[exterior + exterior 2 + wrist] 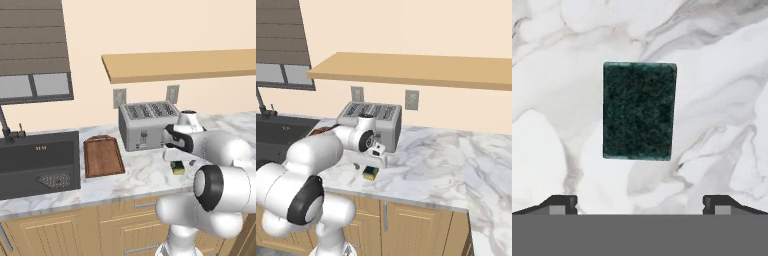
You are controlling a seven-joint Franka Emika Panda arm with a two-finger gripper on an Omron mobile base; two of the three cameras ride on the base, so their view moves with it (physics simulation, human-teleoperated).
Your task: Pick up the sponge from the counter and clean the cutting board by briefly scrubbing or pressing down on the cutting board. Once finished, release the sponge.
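In the left base view, a dark sink point(40, 167) fills the left edge of the frame, set into the marble surface point(145, 175). Just right of it lies the cutting board point(103, 156), reddish-brown, its short handle end pointing toward the wall. Right of the board, at the centre of the frame, a silver toaster point(146, 125) stands against the wall under a tan wall shelf point(180, 65). Further right, the white arm reaches over the front part of the surface, and the sponge point(178, 168) peeks out below the hand, well apart from the board.

In the right base view the sponge point(371, 173) sits on the surface in the left-centre of the frame, directly under the hand, in front of the toaster.

In the hand view the sponge's dark green top point(639, 111) lies at centre, flat on the marble. The claw point(640, 202) is spread wide at the bottom, its two tips point(562, 202) standing well outside the sponge's sides and holding nothing.
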